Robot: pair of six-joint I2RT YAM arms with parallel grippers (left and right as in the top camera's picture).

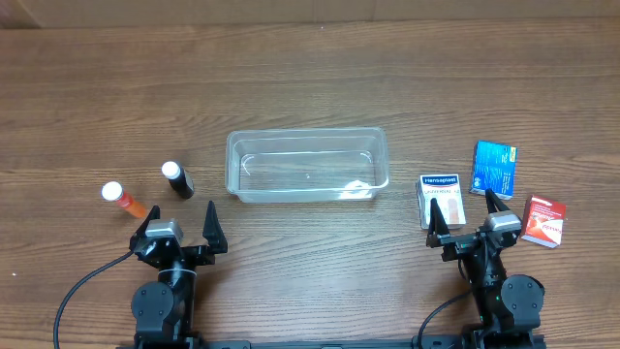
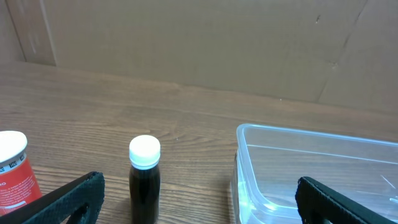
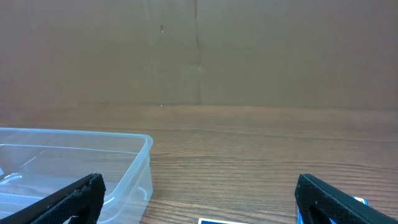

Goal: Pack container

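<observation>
The clear plastic container (image 1: 307,166) sits empty at the table's middle; its corner shows in the left wrist view (image 2: 292,168) and the right wrist view (image 3: 93,162). A dark bottle with a white cap (image 1: 176,180) (image 2: 144,177) and an orange bottle with a white cap (image 1: 124,200) (image 2: 13,171) lie to its left. A white plaster box (image 1: 441,199), a blue box (image 1: 493,167) and a red box (image 1: 543,221) lie to its right. My left gripper (image 1: 179,225) (image 2: 199,205) is open and empty, just short of the dark bottle. My right gripper (image 1: 469,219) (image 3: 199,202) is open and empty, by the white box.
A brown cardboard wall (image 2: 199,43) stands beyond the table's far edge. The wooden table (image 1: 310,78) stretches behind the container. Black cables (image 1: 77,291) run from the arm bases at the front.
</observation>
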